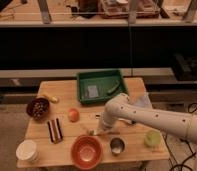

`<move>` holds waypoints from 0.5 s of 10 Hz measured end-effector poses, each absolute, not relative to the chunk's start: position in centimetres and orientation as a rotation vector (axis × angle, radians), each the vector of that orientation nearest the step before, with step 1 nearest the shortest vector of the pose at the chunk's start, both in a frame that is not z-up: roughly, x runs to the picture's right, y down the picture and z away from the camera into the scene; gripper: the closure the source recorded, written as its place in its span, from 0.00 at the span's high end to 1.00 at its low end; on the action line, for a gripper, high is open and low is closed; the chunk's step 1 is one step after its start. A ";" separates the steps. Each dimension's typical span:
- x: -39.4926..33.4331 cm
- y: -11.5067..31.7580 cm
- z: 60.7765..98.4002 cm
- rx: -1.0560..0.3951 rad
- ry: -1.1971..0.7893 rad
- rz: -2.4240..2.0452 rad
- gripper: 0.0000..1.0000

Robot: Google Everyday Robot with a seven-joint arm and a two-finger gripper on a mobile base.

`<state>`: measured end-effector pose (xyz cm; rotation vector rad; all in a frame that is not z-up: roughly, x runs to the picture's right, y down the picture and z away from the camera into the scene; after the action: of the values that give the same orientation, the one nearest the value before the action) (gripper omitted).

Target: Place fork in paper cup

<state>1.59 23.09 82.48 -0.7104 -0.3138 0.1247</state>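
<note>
- The pincer [100,131] hangs at the end of the white arm [142,116], pointing down and low over the middle of the desk [67,94]. Whether it is spread or pressed together, I cannot tell.
- The fork [92,131] shows as a slim, pale glint on the desk right at the pincer's tip, on its left side in the view. Whether the pincer touches it, I cannot tell.
- Just in front of the pincer, toward the near edge, stands the small steel cup [117,146]. The orange bowl [87,151] sits beside that cup, to the left in the view.
- Left of the pincer and a little farther back lies a round orange fruit [73,115].
- Farther left, near the fruit, rests a dark striped block [55,130].
- The paper cup [27,150] stands upright at the near left corner of the desk, well apart from the pincer and the fork.
- Right of the pincer, in front of the arm, sits the light green cup [152,138].
- Behind the pincer lies the green tray [99,75], holding a grey piece [93,91] and a small green item [113,89].
- Far left and behind are a dark bowl [38,107] with brown contents and a yellow item [51,98].
- Behind the arm's elbow lies something pale and crumpled [143,100].
</note>
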 end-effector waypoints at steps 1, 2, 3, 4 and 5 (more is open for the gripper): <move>1.6 23.1 82.5 -0.708 -0.315 0.126 0.10; 1.6 22.9 82.5 -0.705 -0.317 0.132 0.10; 1.7 22.6 82.4 -0.701 -0.327 0.133 0.10; 1.8 21.7 81.8 -0.692 -0.347 0.134 0.10; 1.9 20.4 80.9 -0.681 -0.366 0.133 0.10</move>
<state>1.91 20.43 80.87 -0.6813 -0.3662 0.1332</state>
